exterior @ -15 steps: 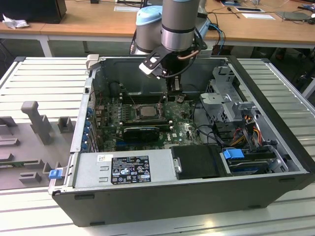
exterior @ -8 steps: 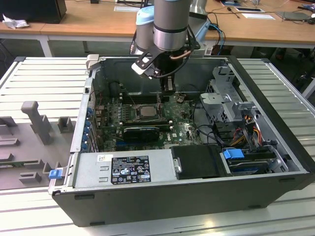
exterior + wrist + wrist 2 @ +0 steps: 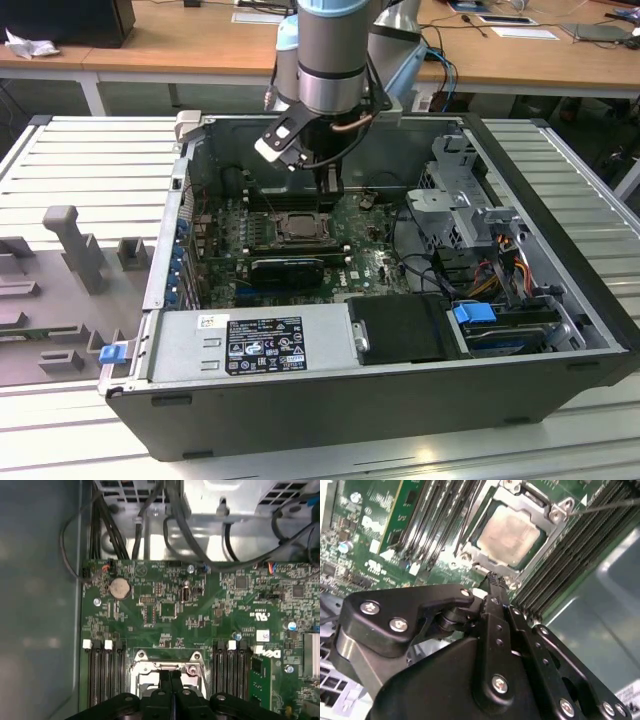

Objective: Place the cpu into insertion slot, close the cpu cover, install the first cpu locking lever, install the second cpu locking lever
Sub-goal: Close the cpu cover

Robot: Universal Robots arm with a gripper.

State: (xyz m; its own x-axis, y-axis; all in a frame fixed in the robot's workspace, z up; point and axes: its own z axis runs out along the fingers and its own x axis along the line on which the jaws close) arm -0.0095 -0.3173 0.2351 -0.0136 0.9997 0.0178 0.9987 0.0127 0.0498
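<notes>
Tool (image 3: pixel 492 579) is clenched on nothing, its tip just beside the cpu cover (image 3: pixel 546 535); we judge it is so in order to push, not carry. The cpu (image 3: pixel 510 532) lies under this cover, seen through its window.

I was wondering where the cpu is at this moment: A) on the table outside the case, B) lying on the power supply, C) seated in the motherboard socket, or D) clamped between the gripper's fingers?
C: in the second wrist view the cpu lies flat in the socket, framed by the cpu cover, with the gripper shut beside it.
</notes>
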